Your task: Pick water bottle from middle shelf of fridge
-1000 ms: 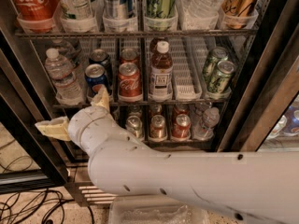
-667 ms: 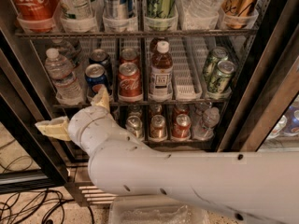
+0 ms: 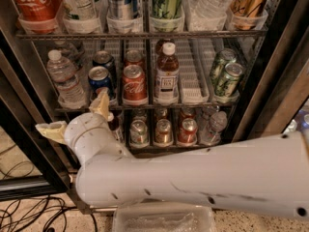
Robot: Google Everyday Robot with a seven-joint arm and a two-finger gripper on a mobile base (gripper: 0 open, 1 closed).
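Coca-Cola, read twice
The script stands on the big red can (image 3: pixel 31 1), top left, and on the red can (image 3: pixel 134 83) on the middle shelf (image 3: pixel 193 103); the gripper (image 3: pixel 73 116), fingers spread, is at that shelf's left front.

Warm, dim light filled the fridge (image 3: pixel 282 47). My pale arm (image 3: pixel 193 178) caught the brightest glow. My gripper (image 3: pixel 70 111), fingers spread, sat lit by the middle shelf's (image 3: pixel 193 102) front left corner; light fell on the floor (image 3: pixel 29 211).

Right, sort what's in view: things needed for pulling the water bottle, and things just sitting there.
Job: water bottle, far left on the middle shelf; fridge; hand, open, just below the bottle at the shelf's front edge.
Bystanders: blue can, Coca-Cola can, brown-drink bottle, green cans.
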